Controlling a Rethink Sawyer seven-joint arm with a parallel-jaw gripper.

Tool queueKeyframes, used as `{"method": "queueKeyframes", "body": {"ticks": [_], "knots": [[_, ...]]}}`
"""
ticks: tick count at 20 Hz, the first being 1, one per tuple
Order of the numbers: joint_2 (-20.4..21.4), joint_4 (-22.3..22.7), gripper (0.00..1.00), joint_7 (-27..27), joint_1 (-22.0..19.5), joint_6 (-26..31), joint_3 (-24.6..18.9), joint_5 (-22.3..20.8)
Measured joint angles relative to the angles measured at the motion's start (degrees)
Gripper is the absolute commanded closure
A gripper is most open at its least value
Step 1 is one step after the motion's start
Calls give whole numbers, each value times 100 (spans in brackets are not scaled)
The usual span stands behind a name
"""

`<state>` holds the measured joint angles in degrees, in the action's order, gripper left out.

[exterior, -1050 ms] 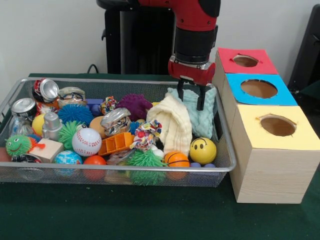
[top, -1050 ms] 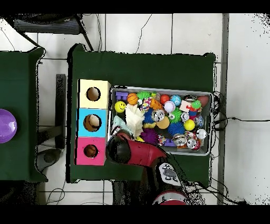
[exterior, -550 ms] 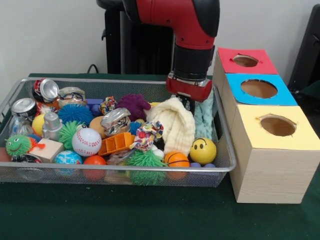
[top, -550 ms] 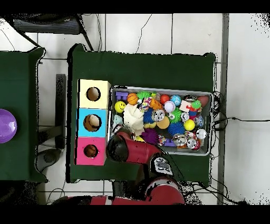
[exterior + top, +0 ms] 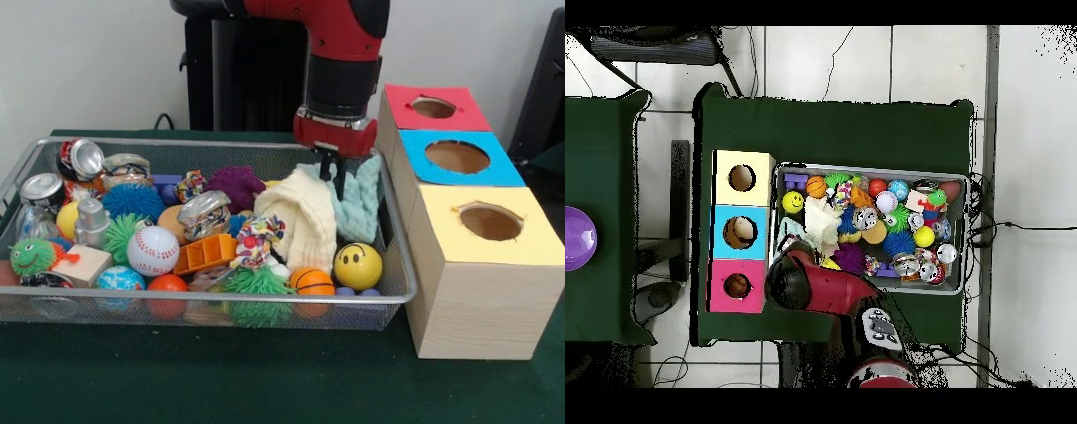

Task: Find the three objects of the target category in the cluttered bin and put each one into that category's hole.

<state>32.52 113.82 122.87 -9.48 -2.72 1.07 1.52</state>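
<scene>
The gripper [image 5: 334, 174] is pinched on the upper fold of the mint-green cloth [image 5: 357, 205], which drapes just beside the cream knit cloth [image 5: 305, 221] in the wire bin [image 5: 397, 265]. Being soft, light and limp, it will probably sag and trail, so a bunched fold looks the best hold.

A glossy red arm [image 5: 340, 26] with a black wrist band, red collar and dark pincer [image 5: 333, 172].
</scene>
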Motion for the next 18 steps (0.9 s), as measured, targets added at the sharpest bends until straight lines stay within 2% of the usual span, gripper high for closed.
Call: {"method": "queueKeyframes", "body": {"ticks": [9,18], "knots": [[977,231,100,0,-838,822,-418,-91],[1498,109,100,0,-1117,1384,-461,-404]]}}
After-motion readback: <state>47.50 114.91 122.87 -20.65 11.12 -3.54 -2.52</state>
